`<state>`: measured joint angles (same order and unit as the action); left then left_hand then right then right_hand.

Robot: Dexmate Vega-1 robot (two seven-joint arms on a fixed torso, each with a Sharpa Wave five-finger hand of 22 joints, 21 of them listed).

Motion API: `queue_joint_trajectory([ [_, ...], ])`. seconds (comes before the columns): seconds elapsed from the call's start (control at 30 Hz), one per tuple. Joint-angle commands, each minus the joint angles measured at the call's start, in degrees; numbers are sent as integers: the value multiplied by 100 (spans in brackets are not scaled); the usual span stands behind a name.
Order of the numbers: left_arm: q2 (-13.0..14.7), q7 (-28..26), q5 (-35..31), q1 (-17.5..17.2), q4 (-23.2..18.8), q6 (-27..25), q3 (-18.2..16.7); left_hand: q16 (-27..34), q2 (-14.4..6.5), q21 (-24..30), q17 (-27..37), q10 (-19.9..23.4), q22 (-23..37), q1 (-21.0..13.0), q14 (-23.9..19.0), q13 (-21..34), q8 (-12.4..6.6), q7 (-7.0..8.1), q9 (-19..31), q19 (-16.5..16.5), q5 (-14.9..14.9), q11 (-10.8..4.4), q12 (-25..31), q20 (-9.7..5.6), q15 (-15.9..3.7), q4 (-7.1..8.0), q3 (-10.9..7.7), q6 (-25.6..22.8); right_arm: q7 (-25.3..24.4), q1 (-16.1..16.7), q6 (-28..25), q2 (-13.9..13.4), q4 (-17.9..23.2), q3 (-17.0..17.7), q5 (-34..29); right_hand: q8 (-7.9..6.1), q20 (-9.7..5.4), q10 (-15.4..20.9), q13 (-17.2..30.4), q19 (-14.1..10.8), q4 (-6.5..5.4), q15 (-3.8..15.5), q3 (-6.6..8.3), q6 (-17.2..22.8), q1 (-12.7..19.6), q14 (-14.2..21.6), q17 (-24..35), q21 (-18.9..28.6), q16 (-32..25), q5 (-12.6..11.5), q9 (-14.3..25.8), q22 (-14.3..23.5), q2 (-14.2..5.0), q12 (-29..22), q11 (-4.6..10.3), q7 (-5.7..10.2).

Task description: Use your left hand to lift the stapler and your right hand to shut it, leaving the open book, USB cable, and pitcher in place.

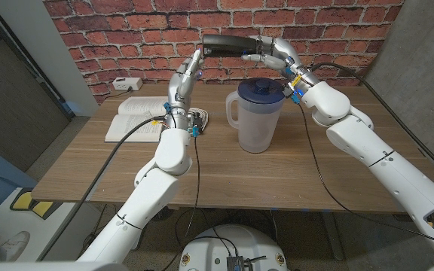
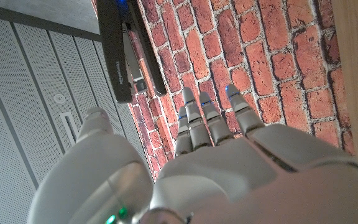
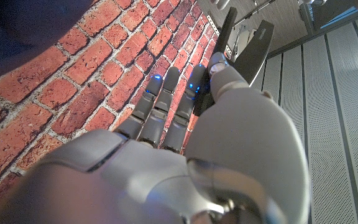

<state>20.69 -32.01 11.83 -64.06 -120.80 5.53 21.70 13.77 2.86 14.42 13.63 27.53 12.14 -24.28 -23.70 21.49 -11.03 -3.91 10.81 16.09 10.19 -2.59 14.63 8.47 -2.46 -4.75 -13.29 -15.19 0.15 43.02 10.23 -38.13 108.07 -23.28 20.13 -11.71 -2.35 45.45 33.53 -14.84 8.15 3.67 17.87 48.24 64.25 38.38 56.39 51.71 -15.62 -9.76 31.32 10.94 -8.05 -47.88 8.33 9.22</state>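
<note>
Both arms rise from the near corners to meet high over the table's far side; left hand (image 1: pixel 189 69) is at the stapler's left end, fingers open; right hand (image 1: pixel 271 51) grips the right end, thumb (image 3: pixel 221 73) against the still-parted arms (image 3: pixel 244 46); below stands the pitcher (image 1: pixel 256 114), well apart; open book (image 1: pixel 136 117) lies left, brick wall (image 1: pixel 126 38) close behind.

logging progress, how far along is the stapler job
Lift looks done: the stapler is up in front of the brick wall, left hand at one end, right hand at the other. Closing is in hand; its halves still gape in the right wrist view. Book and pitcher stay on the table.
</note>
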Motion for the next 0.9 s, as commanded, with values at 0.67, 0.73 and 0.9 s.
queue_joint_trajectory([
  [0.67, 317, 569, 815, 81, 42, 159, 37, -160, 171, -69, 89, -371, 45, -60, 515, 123, -131, 36, 158, -276, 49, 54, -45, 181, 107, -150, 31, -143, 11, 44, 172, 33, -96, -15, -130, -38, -429, 96, 10, 54, -39, 1009, 3, 353, 125, 47, 40, 61, 31, -37, 1, -8, -187, -7, 86, -294],
  [0.73, 352, 515, 657, 102, 54, 153, 58, -192, 225, -95, 101, -482, 46, -35, 649, 137, -101, 33, 178, -352, 61, 60, -75, 222, 151, -155, 67, -27, -4, 44, 173, 32, -99, -16, -159, -38, -430, 89, 5, 56, -39, 1009, 2, 355, 124, 51, 44, 64, 29, -37, 0, -9, -186, 1, 79, -293],
  [0.9, 419, 773, 971, 157, 83, 120, 55, -234, 305, -133, 123, -615, 46, 24, 860, 162, -61, 26, 209, -472, 90, 103, -102, 266, 215, -149, 133, 170, 8, 52, 270, 41, -137, -20, -197, -33, -433, 75, 25, 61, -38, 1009, 0, 345, 122, 47, 41, 68, 37, -37, -3, -9, -184, -2, 86, -280],
])
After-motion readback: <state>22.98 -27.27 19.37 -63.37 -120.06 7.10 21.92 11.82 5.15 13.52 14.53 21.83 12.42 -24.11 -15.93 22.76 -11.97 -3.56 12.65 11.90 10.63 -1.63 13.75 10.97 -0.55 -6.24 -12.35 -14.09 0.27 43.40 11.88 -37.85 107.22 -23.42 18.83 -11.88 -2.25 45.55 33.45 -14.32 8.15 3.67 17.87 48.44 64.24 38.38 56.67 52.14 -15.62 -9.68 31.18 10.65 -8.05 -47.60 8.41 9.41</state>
